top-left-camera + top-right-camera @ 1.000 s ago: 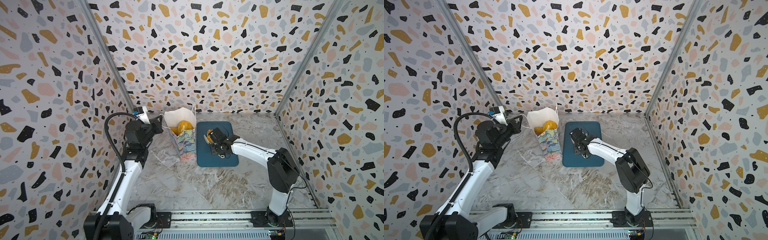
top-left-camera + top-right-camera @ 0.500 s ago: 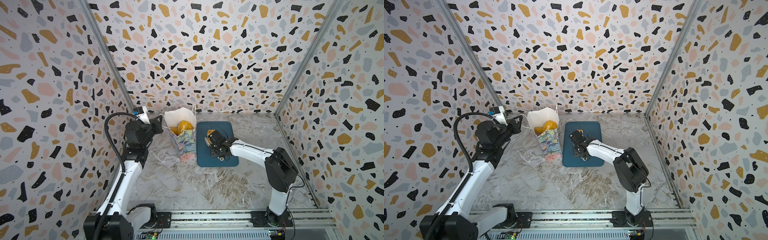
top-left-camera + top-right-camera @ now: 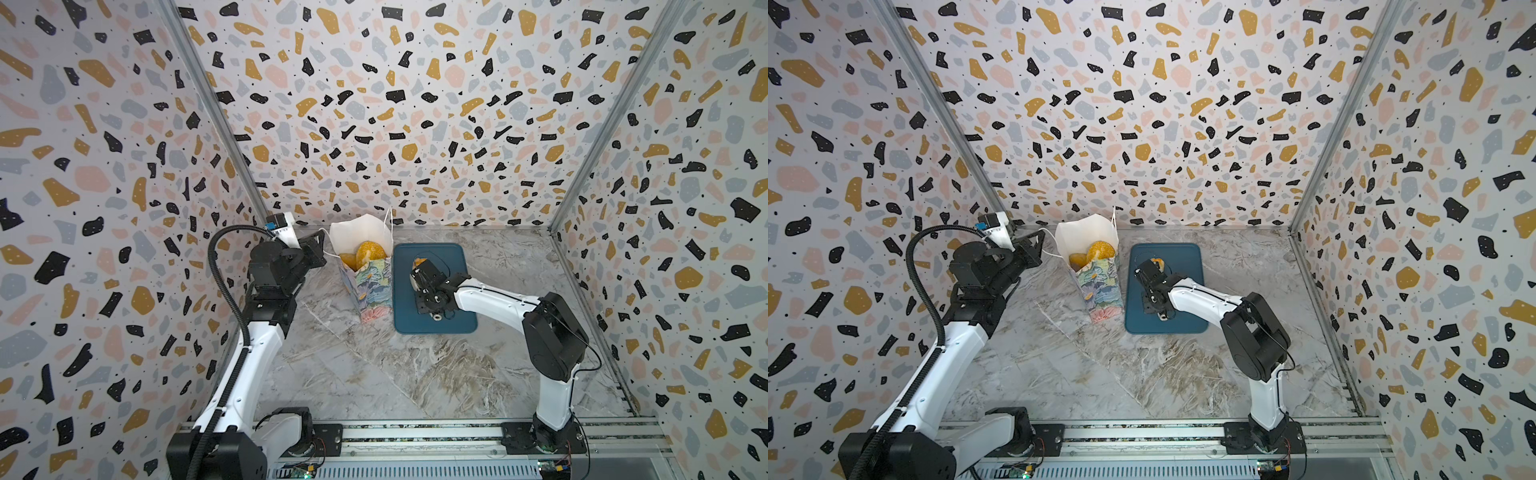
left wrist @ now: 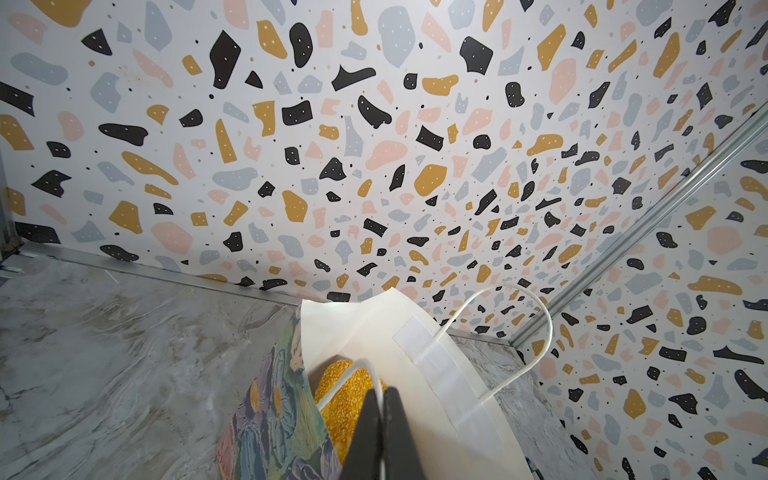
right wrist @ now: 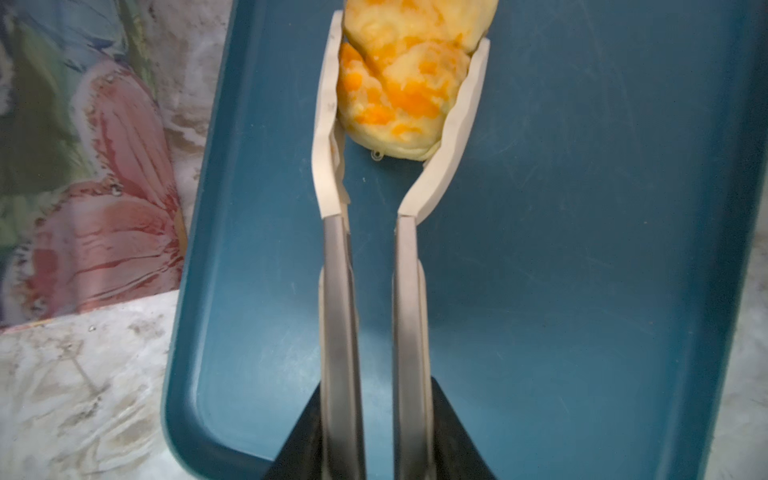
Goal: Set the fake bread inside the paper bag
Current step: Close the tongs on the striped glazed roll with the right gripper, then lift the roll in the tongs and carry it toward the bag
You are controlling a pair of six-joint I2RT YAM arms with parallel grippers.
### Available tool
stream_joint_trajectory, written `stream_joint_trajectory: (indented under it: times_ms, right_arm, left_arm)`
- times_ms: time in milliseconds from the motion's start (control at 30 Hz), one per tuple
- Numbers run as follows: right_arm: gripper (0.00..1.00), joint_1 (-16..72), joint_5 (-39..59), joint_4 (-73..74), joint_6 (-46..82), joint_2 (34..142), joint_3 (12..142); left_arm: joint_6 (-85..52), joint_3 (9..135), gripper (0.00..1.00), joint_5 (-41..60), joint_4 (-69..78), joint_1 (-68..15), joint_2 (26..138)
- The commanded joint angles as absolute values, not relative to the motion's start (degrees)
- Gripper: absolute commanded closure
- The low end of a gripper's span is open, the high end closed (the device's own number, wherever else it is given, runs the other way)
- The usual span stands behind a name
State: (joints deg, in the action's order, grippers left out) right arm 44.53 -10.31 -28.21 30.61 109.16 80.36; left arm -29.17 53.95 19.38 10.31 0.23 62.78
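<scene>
The pick-up step is in hand. The right gripper (image 5: 405, 62) is closed to a narrow gap on a yellow-orange bread (image 5: 399, 95). Both pale tong blades are pressed against its sides while it rests on the dark-blue tray (image 5: 582, 249). No other bread is seen on the tray in both top views.

The paper bag (image 3: 365, 291) stands upright just beside the tray, between it and the left gripper (image 4: 381, 401). That gripper is shut tight on 1 thin cord handle (image 4: 360, 366), by which the mouth is judged to be held open. Inside, a seeded loaf (image 3: 370, 251) and at least 1 more piece are seen near the rim, so the bag is judged nearly full.

Next, a lift clear of the tray is called for, then a carry over the rim and a release above the loaf. Little room is left, so a gentle drop is needed, and the handle should not be let go.
</scene>
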Motion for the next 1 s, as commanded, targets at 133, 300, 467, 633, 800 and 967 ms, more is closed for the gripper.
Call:
stream_joint_trajectory:
  times_ms: [133,300,467,633,800,967]
  right_arm:
    - [0.73,45.75,-9.83,-26.27,33.0,98.68,77.17]
    - [0.73,46.66,-8.01,-22.15,35.1,91.3,71.65]
    - [0.75,46.8,-7.79,-21.98,35.82,86.87,69.49]
    - [0.76,47.16,-4.75,-19.2,36.82,83.12,67.69]
    - [0.77,47.35,-6.37,-19.74,37.09,81.1,67.76]
    - [0.78,47.76,-5.66,-18.6,37.97,79.1,68.05]
  left_arm:
    - [-29.11,53.88,1.0,19.86,13.36,0.0,61.18]
    - [-29.09,53.79,1.0,19.81,13.53,0.0,61.16]
    - [-29.23,53.71,1.0,20.33,13.67,0.0,61.2]
    - [-29.0,53.44,1.0,19.93,13.97,0.0,60.45]
    - [-29.18,53.52,1.0,20.2,13.98,0.0,60.67]
    - [-29.21,53.53,1.0,20.14,13.97,0.0,60.76]
